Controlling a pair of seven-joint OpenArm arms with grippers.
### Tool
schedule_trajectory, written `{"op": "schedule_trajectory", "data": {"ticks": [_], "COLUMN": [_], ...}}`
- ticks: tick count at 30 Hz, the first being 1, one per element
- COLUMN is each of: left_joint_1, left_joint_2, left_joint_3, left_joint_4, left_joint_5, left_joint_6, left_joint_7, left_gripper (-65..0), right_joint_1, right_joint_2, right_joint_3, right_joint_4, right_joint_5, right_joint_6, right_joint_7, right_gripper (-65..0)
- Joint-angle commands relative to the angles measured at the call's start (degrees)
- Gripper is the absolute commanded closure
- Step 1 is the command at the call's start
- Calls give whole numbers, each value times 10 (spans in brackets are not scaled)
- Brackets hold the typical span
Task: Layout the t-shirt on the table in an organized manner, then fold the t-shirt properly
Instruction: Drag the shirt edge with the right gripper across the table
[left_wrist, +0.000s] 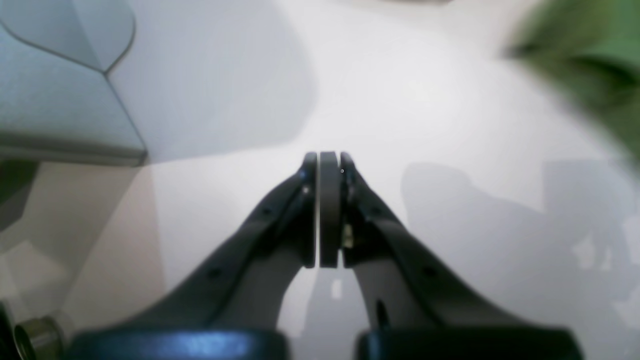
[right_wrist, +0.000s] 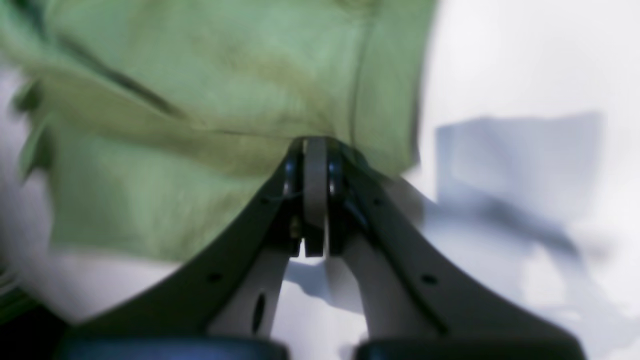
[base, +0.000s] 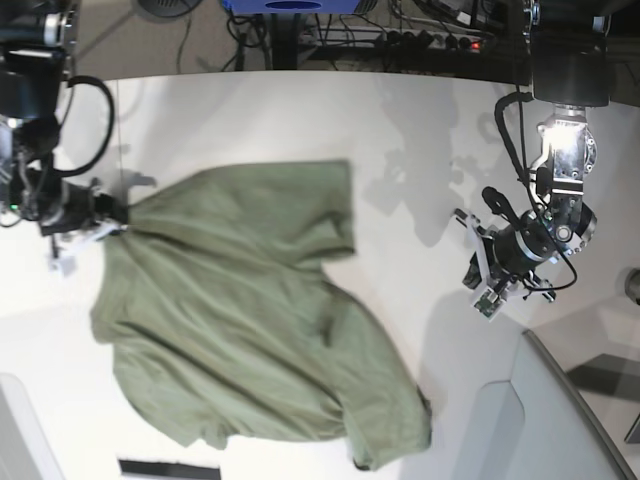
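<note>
Only in the base view do we see the whole shirt (base: 250, 320), spread rumpled over the counter (base: 420, 130) from its left edge toward the near edge. The right wrist view adds the grip: our right fingers (right_wrist: 316, 150) are clenched on a bunched fold of green cloth. The left wrist view shows our left fingers (left_wrist: 329, 162) pressed together on nothing, over bare counter near the right edge, the shirt well apart.
</note>
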Motion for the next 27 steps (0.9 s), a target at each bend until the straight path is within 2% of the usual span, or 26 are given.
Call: {"op": "schedule_trajectory", "data": {"ticks": [1, 7, 10, 12, 13, 17, 20, 23, 25, 27], "left_joint_1": [-11, -14, -14, -14, -14, -14, -7, 19, 37, 61], "left_joint_2": [-8, -8, -6, -5, -4, -6, -21, -46, -51, -57], "left_joint_3": [-3, -4, -3, -3, -3, -6, -9, -10, -13, -38], "left_joint_4": [10, 14, 15, 15, 15, 10, -8, -47, -54, -50], "left_joint_5": [-4, -4, -4, -4, -4, -4, -1, 34, 54, 59], "left_joint_6": [2, 2, 2, 2, 2, 2, 3, 3, 3, 3], "left_joint_7": [-12, -12, -12, -12, -12, -12, -12, -12, -13, -17], "left_gripper": [0, 0, 0, 0, 0, 0, 0, 0, 0, 0], "right_joint_1": [-4, 10, 21, 21, 18, 4, 27, 90, 135, 181], "right_joint_2": [19, 80, 92, 90, 85, 19, -33, -63, -81, -99], "right_joint_3": [7, 43, 54, 52, 52, 50, 30, -59, -123, -166], "right_joint_4": [-10, -59, -56, -12, 24, 211, 295, 269, 204, 110], "right_joint_5": [-58, -58, -58, -57, -57, -58, -58, -59, -59, -59], "right_joint_6": [-39, -39, -36, -35, -35, -34, -34, -36, -39, -39], "right_joint_7": [-27, -24, -29, -49, -66, -114, -139, -141, -105, -45], "right_gripper": [-8, -8, -8, -8, -8, -11, -15, -29, -72, -144]}}
